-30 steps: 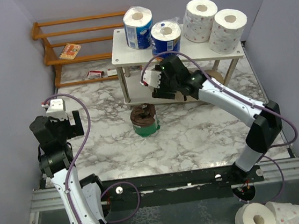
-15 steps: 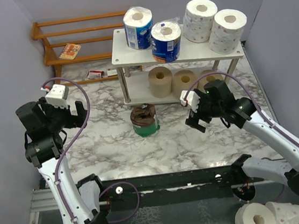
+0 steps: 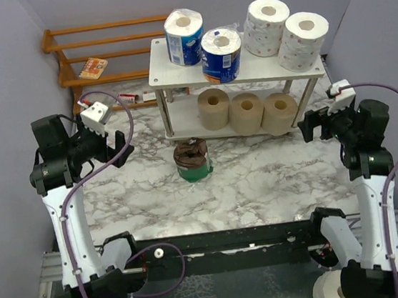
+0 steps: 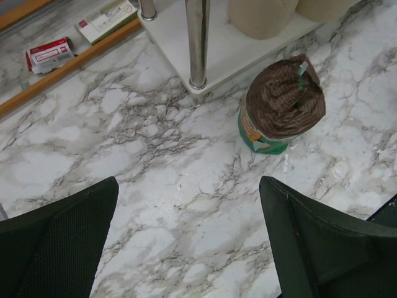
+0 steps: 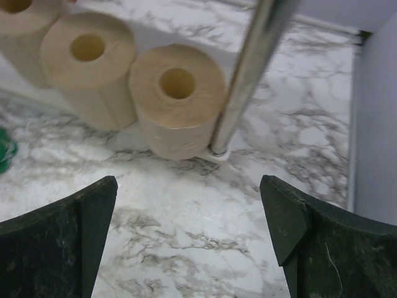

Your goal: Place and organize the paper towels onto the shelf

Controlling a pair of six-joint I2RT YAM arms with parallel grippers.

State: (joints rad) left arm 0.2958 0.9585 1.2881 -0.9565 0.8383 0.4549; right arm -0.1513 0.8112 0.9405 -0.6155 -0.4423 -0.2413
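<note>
Right pincer point(image 3: 316, 124) is backing away from the shelf point(image 3: 165, 70), jaws spread and empty; left pincer point(image 3: 114, 145) is hanging spread too. Tan rolls point(image 3: 246, 113) are sitting on the lower tier, brown roll point(image 3: 192, 160) standing on the bench point(image 3: 259, 174) out front.

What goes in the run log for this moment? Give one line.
left claw open, empty | right claw open, empty | brown roll on table, off shelf
</note>
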